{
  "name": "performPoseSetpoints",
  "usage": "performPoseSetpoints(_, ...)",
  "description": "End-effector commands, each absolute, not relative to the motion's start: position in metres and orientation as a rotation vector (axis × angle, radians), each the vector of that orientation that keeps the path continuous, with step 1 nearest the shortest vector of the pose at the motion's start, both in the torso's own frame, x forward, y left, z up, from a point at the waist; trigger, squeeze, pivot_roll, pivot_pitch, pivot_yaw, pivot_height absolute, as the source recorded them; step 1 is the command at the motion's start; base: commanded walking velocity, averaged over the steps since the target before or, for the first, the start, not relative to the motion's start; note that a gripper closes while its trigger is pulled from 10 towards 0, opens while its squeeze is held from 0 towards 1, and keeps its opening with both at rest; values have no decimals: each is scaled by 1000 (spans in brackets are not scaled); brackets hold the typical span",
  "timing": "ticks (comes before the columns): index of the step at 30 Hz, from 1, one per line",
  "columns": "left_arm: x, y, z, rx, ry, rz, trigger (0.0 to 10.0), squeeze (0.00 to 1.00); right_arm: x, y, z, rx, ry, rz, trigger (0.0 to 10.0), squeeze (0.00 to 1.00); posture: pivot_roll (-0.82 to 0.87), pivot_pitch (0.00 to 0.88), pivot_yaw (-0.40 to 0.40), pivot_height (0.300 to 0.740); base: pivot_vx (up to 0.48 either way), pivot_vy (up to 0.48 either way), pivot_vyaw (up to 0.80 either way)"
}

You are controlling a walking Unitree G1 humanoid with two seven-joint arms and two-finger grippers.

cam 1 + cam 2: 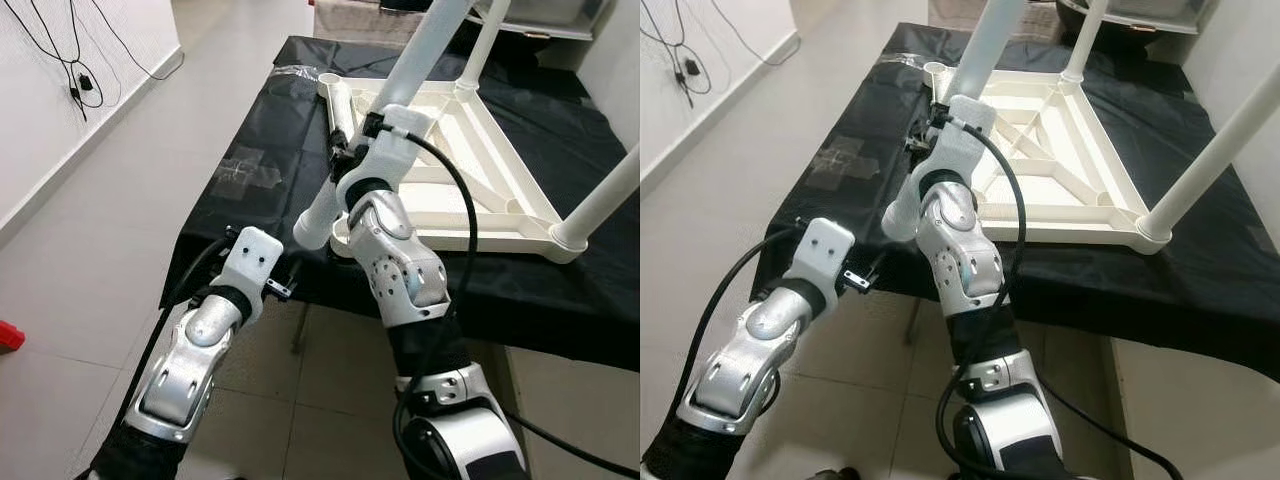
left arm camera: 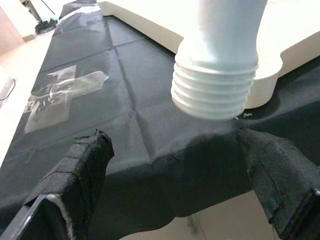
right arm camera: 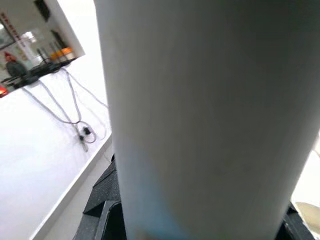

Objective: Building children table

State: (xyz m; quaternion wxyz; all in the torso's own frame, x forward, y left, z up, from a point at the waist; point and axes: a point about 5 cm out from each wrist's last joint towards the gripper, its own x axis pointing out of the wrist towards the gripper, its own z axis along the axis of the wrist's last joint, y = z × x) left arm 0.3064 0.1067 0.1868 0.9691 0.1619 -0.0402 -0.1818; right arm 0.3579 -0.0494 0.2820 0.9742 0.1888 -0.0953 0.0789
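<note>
Cables point(image 1: 70, 60) hang on the white wall at far left; a red object point(image 1: 8, 336) sits on the floor tiles point(image 1: 90, 230) near the picture's edge.

Left pincer point(image 2: 175, 185): held off the near left corner of the tabletop point(image 1: 250, 200), fingers point(image 2: 82, 170) spread wide, nothing between them. In the left wrist view they frame the tabletop's near edge, with the threaded end of a white leg point(image 2: 215, 85) hanging just above the black cloth beyond them.

Patch of clear tape point(image 1: 240, 170) stuck to the black cloth near the left edge of the tabletop.

Right pincer point(image 1: 352, 140): raised over the near left part of the tabletop, closed around that loose white leg point(image 1: 420, 60). The leg slants from high at the back down to the near edge, its lower end just above the cloth, beside the near left corner of the white table frame point(image 1: 480, 170). In the right wrist view the leg's shaft point(image 3: 210, 115) sits close against the camera between the dark fingers point(image 3: 100, 210).

The white table frame lies upside down on the tabletop, toward the right and back. An empty corner socket lies at the far end of the frame's left side. A leg point(image 1: 480, 45) stands upright at the frame's far corner; another point(image 1: 605, 195) rises, tilted, from the near right corner socket.
</note>
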Motion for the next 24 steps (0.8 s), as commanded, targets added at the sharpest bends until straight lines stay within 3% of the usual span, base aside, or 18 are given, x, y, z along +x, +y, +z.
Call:
performPoseSetpoints(1,307,104,182,332,-73,-386,10000,0,353,-44,279,404,-176,198,10000,0,101,156,-46,740,0,0,0)
performPoseSetpoints(15,329,80,179,286,-93,-440,10000,0,333,-29,272,427,-121,325,10000,0,87,153,-44,740,0,0,0)
performPoseSetpoints(24,334,80,174,297,-84,-435,10000,0,326,-24,272,422,-111,368,10000,0,82,148,-39,740,0,0,0)
